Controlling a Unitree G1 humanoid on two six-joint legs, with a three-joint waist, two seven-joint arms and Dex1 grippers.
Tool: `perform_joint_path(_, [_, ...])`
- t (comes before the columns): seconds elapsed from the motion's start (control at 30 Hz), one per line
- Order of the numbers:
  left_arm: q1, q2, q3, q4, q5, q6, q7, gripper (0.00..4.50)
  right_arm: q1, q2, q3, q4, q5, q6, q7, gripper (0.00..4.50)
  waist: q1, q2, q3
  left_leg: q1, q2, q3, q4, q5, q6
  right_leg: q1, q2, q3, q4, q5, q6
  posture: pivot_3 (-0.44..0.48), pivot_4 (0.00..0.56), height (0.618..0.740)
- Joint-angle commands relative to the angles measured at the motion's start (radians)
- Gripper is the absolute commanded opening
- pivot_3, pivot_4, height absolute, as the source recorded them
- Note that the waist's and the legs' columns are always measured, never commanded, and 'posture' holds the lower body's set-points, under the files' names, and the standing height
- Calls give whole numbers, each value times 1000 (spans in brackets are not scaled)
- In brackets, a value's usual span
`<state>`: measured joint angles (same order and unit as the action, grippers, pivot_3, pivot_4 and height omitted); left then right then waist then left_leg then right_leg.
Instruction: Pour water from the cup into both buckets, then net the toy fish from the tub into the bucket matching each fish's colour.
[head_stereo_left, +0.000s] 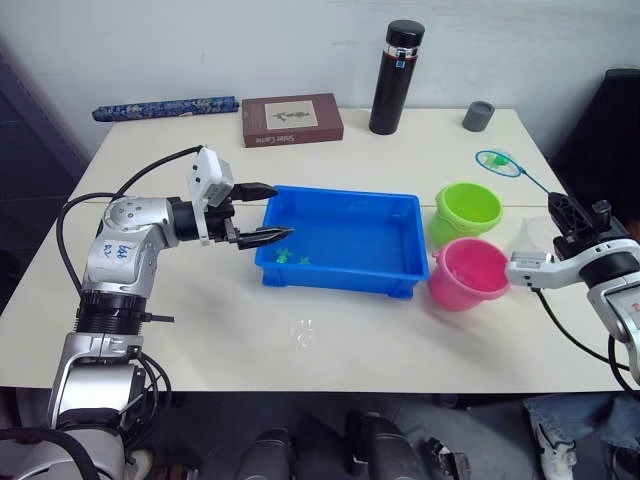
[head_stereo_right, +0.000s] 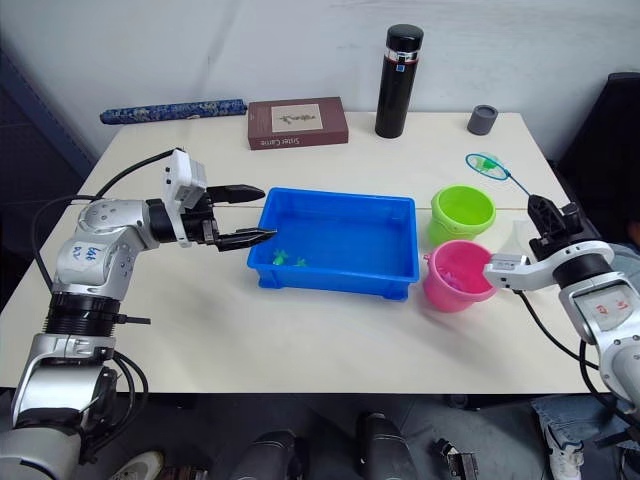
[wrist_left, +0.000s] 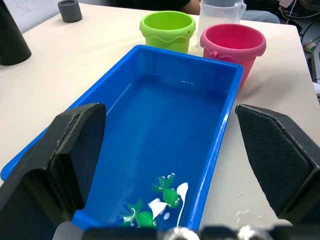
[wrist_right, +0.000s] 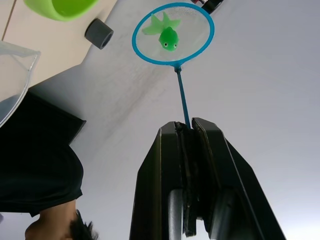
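The blue tub (head_stereo_left: 340, 193) sits mid-table holding water and two green toy fish (wrist_left: 157, 200) at its left end. My left gripper (head_stereo_left: 282, 211) hovers open at that end, fingers empty. On the tub's right stand the lime green bucket (head_stereo_left: 467, 210) and, nearer, the pink bucket (head_stereo_left: 468, 272). The clear cup (wrist_left: 220, 12) stands behind them on the right. My right gripper (wrist_right: 189, 125) is shut on the handle of the net (wrist_right: 173, 34). The blue hoop is raised just beyond the green bucket, and a green fish (wrist_right: 167, 36) lies in it.
At the table's far edge are a tall black flask (head_stereo_left: 397, 78), a small grey cap (head_stereo_left: 479, 115), a brown book (head_stereo_left: 291, 120) and a blue rolled item (head_stereo_left: 165, 107). Water drops (head_stereo_left: 303, 332) lie in front of the tub. A person sits off the table's right end.
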<state>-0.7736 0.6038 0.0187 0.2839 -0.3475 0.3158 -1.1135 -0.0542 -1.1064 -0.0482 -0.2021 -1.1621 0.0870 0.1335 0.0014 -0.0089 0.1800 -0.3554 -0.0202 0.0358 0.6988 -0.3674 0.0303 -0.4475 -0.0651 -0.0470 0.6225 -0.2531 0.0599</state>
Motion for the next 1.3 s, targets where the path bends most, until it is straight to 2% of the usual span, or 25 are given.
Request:
perform_joint_path(0.03, [-2, 9, 16, -31, -7, -6, 3, 4473, -3, 8, -32, -25, -5, 6, 1, 0, 0, 0, 0, 0, 0, 0, 0, 0, 0, 0, 0, 0, 0, 0, 0, 0, 150, 740])
perform_joint_path(0.7, [16, 15, 26, -47, -12, -2, 14, 4473, -43, 23, -44, -21, 38, -29, 25, 0, -1, 0, 0, 0, 0, 0, 0, 0, 0, 0, 0, 0, 1, 0, 0, 0, 150, 740])
perform_joint_path(0.8, [14, 19, 35, -47, -18, 4, 16, 4473, -80, 45, -71, -47, 192, -77, 66, 0, -2, 0, 0, 0, 0, 0, 0, 0, 0, 0, 0, 1, 1, 0, 0, 0, 150, 740])
perform_joint_path(0.87, [8, 21, 39, -44, -22, 7, 15, 4473, -127, 60, -87, -60, 372, -122, 156, 0, -2, 0, 0, 1, 0, 0, 0, 0, 0, 0, 0, 1, 1, 0, 0, 0, 150, 740])
perform_joint_path(0.97, [5, 22, 39, -42, -24, 10, 9, 4473, -228, 83, -97, -94, 686, -80, 405, 0, -7, 0, 0, 1, 1, 1, 0, 0, 0, 1, 1, 1, 0, 0, 0, 0, 150, 740])
perform_joint_path(1.1, [9, 30, 40, -39, -20, 11, 6, 4473, -286, 114, -80, -141, 889, 108, 623, 0, 1, 0, 0, 2, 2, -1, 0, 0, 0, 2, 2, 0, 0, 0, 0, 0, 150, 740])
perform_joint_path(1.17, [25, 50, 50, -42, -8, 9, 19, 4473, -384, 152, -43, -148, 999, 303, 727, 0, 0, 0, 0, 1, 2, -1, 1, 0, 0, 2, 1, 0, 0, 0, 0, 0, 150, 740])
perform_joint_path(1.3, [61, 80, 76, -63, -20, 30, 41, 4473, -517, 186, 27, -140, 1087, 535, 816, 0, -3, 0, 0, 1, 2, -1, 2, -1, 1, 1, 0, 0, 1, 0, 0, 0, 150, 740])
